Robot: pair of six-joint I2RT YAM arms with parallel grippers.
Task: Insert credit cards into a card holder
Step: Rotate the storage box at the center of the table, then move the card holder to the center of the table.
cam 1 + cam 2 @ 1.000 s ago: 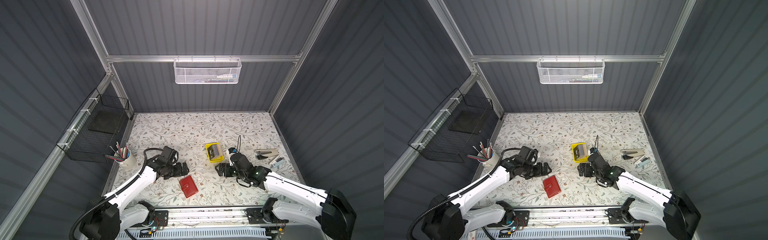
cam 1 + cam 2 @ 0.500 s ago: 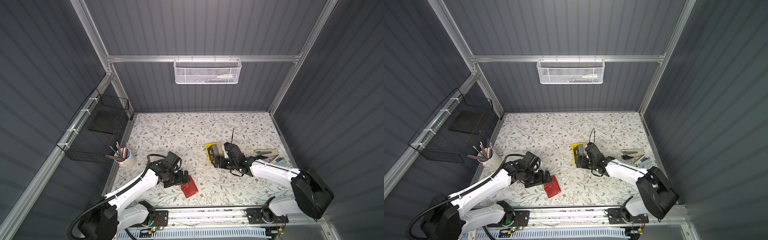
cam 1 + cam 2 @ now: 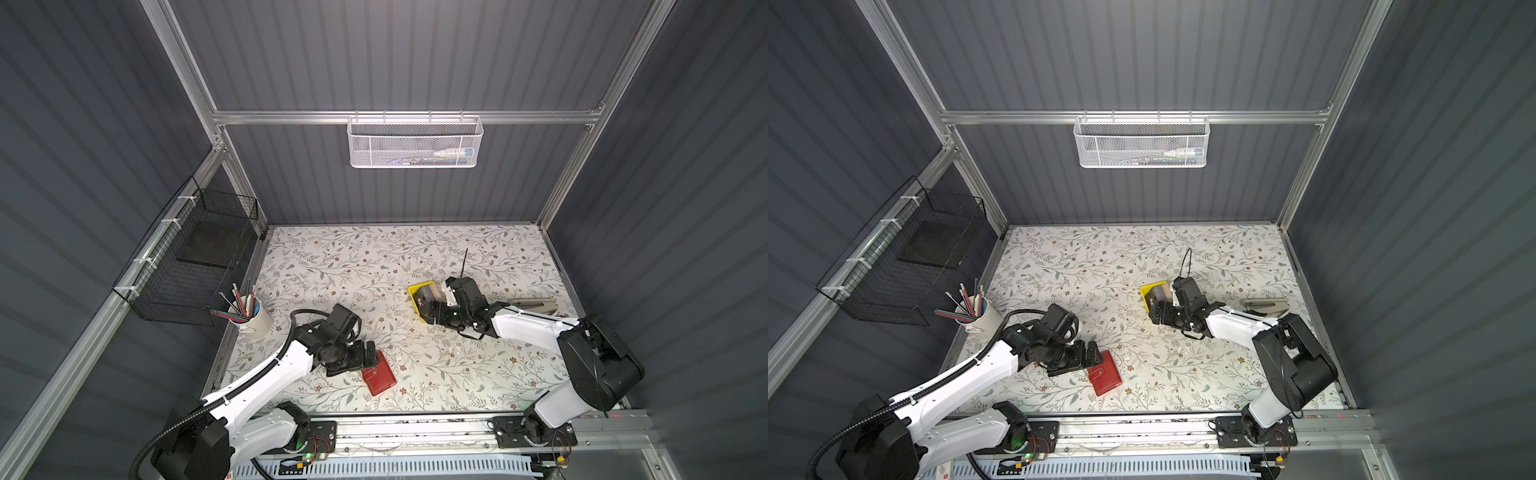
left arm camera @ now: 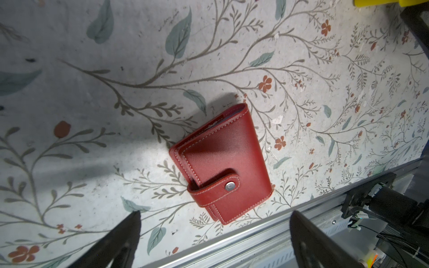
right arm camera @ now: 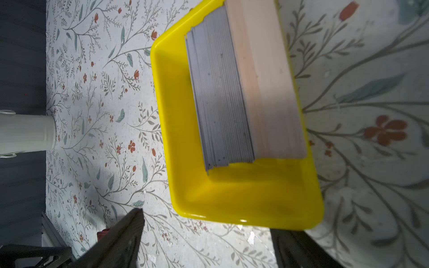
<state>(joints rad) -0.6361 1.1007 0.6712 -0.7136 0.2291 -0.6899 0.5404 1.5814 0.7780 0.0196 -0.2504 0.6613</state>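
**A:** Where was the holder (image 3: 379, 374) when you looked?

**B:** Flat on the table (image 3: 374, 266), near the front rail (image 3: 415, 424) and left of the middle. It was closed, with the strap snapped across the cover (the metal stud showed plainly in the left wrist view).

**A:** And the left gripper (image 3: 365, 354)?

**B:** Low over the table, just left of the holder, jaws spread wide with nothing between them. From above, its tip overlapped the holder's far-left corner, and I could not tell whether it touched. In the wrist view both fingers (image 4: 125, 232) stood clear of the red cover.

**A:** The cards (image 5: 220, 92)?

**B:** They were in the yellow tray (image 5: 232, 208), right of the middle, farther back than the holder and well apart from it. They stood on edge as one grey stack, pressed against a pale wooden block (image 5: 262, 81) on their right.

**A:** Was the right gripper (image 5: 206, 220) on them?

**B:** No. It sat at the tray's near end with its jaws wide and empty. One fingertip was over the bare table beside the tray, and the other was by the tray's near corner. The stack was beyond both.

**A:** Anything else nearby?

**B:** A white cup (image 3: 253, 320) of pens stood at the table's left edge.
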